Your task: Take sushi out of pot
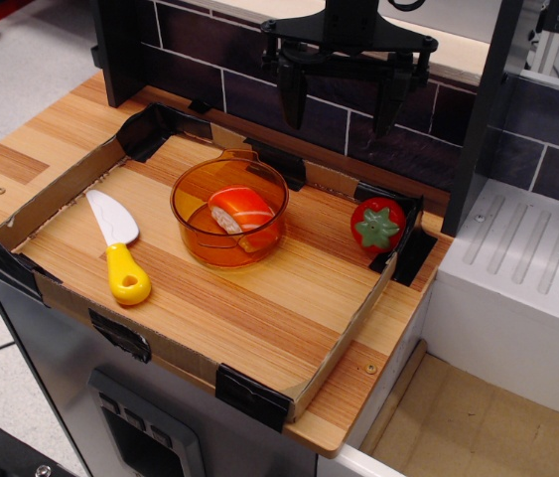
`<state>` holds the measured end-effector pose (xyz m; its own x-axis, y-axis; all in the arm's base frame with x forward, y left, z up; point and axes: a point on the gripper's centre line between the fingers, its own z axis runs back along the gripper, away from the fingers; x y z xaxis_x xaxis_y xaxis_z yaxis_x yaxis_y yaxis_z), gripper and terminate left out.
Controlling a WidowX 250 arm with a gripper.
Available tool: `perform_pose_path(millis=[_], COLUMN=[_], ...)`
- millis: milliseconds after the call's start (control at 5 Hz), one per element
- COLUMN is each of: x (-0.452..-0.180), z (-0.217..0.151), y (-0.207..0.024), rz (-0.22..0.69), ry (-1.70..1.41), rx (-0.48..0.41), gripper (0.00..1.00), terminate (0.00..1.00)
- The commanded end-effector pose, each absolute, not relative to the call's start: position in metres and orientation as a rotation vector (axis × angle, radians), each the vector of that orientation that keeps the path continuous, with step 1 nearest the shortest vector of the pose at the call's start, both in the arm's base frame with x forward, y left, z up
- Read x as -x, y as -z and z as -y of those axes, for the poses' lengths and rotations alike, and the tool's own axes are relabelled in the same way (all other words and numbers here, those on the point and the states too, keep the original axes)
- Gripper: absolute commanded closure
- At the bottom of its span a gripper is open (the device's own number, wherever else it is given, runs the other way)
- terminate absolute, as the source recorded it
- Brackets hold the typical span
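Observation:
The sushi (240, 211) lies inside the pot (221, 250), orange striped top up, white rice base showing at its left end. The pot is round, translucent amber, and stands on the wooden board near the middle, with its small rim handle toward the back. My gripper (344, 104) hangs high above the back of the board, up and to the right of the pot. Its two black fingers (292, 97) point down and stand well apart, with nothing between them.
A toy knife (117, 245) with white blade and yellow handle lies left of the pot. A red tomato with a green top (376, 226) sits in the right back corner. A low cardboard rim (344, 338) surrounds the board. A dark brick wall (209, 84) stands behind.

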<state>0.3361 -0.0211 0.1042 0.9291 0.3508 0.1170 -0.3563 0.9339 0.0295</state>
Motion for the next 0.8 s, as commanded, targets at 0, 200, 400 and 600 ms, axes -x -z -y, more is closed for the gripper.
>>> perform_pose_path(millis=[0, 200, 400, 600], x=[-0.336, -0.326, -0.315, -0.308], z=[0.021, -0.001, -0.019, -0.036], y=[-0.104, -0.106, -0.105, -0.100], rz=[0.111, 0.149, 0.205, 0.225], ry=[-0.362, -0.514, -0.706, -0.920], rx=[-0.051, -0.004, 0.012, 0.028], gripper=[0.00, 0.00, 0.00, 0.00], terminate=[0.00, 0.00, 0.00, 0.00])
